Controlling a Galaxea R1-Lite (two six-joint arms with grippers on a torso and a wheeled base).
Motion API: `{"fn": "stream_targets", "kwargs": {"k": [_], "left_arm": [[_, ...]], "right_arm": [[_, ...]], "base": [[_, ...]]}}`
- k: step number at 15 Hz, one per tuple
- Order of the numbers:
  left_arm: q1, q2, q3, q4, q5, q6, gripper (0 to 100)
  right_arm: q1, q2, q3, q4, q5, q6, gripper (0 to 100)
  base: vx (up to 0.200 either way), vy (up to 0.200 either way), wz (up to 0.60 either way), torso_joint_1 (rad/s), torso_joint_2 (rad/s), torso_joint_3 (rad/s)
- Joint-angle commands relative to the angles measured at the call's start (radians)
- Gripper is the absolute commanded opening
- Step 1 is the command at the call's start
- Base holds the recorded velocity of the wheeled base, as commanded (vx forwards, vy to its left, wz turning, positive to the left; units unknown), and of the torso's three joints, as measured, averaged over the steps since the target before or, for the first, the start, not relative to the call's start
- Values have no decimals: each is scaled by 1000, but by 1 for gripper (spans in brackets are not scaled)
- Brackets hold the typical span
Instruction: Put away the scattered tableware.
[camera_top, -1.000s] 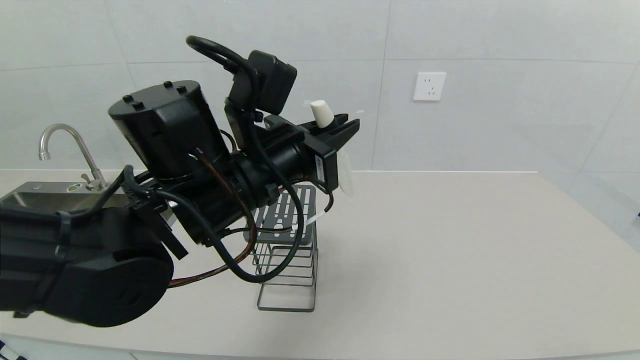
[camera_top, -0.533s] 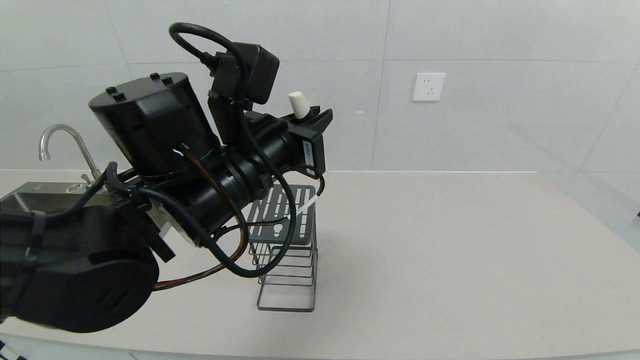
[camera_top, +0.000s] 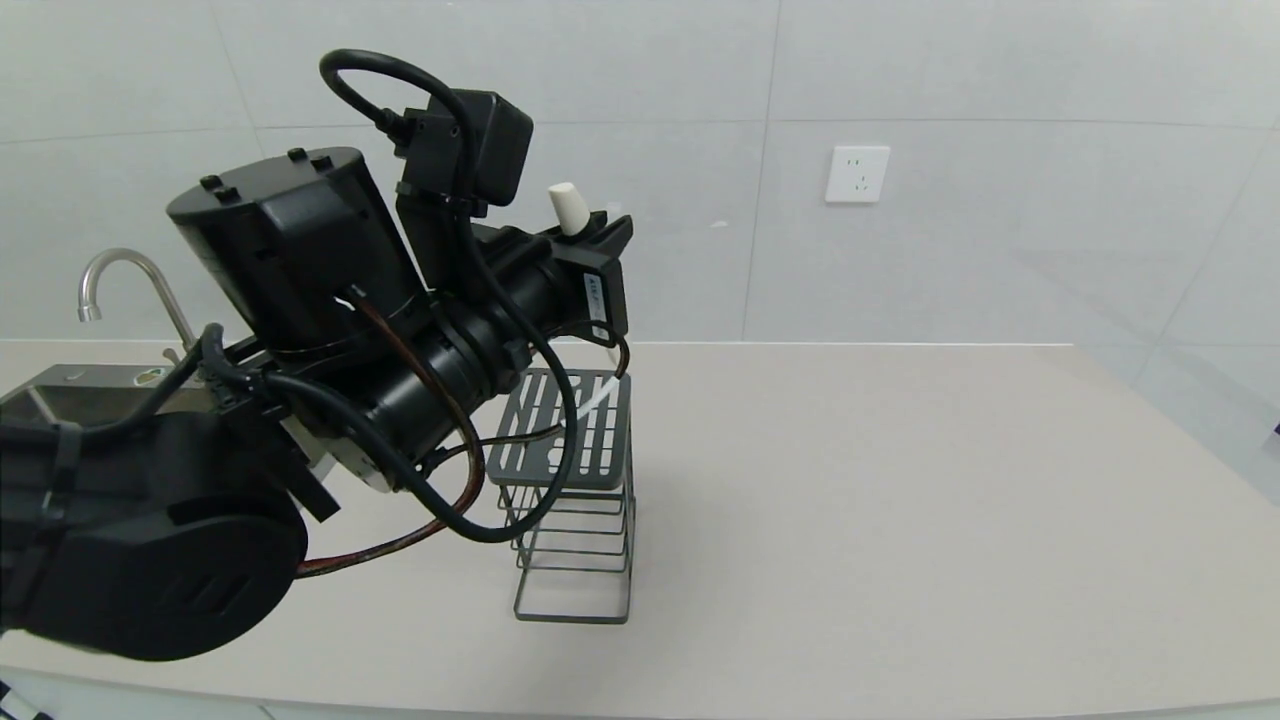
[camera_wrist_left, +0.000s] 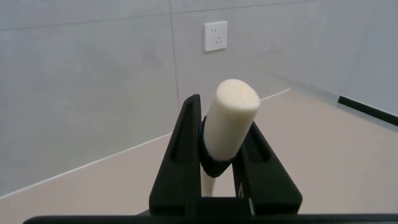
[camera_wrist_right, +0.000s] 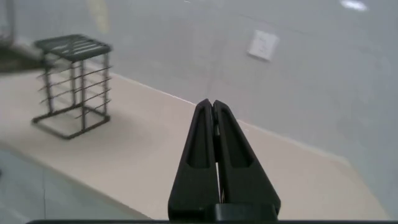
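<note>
My left gripper (camera_top: 598, 232) is raised above the dark wire cutlery rack (camera_top: 568, 432) and is shut on a cream-handled utensil (camera_top: 567, 208). The round handle end sticks up between the jaws; the utensil's lower part is hidden behind the gripper. In the left wrist view the cream-handled utensil (camera_wrist_left: 229, 121) is clamped between the two black fingers of the left gripper (camera_wrist_left: 222, 134). The slotted top of the rack sits just below and behind the left wrist. My right gripper (camera_wrist_right: 213, 109) is shut with nothing in it, well off to the side of the rack (camera_wrist_right: 73, 81).
A sink with a curved faucet (camera_top: 128, 285) lies at the counter's left end. A wall socket (camera_top: 858, 173) is on the tiled wall behind. The beige counter (camera_top: 900, 480) stretches open to the right of the rack.
My left arm has swung left with the utensil still held, bringing the gripper from right of the rack to above its top.
</note>
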Motion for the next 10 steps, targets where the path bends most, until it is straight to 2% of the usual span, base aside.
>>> {"fn": "stream_targets", "kwargs": {"k": [1,5,6,10], "left_arm": [[0,-8,8,0,17,0,0],[-46,-16,5,3,57,2,0],[-61,-30,2,41,88,6,0],[-80,-79,-32,199,190,9,0]], "right_arm": [[0,-2,-6,91,-29,15,0],[-2,-1,-2,71,-47,-2,0],[0,-1,0,103,-92,-24,0],[0,-1,0,106,-93,-27,0]], "base": [[0,0,0,0,0,0],[0,0,0,0,0,0],[0,0,0,0,0,0],[0,0,0,0,0,0]]}}
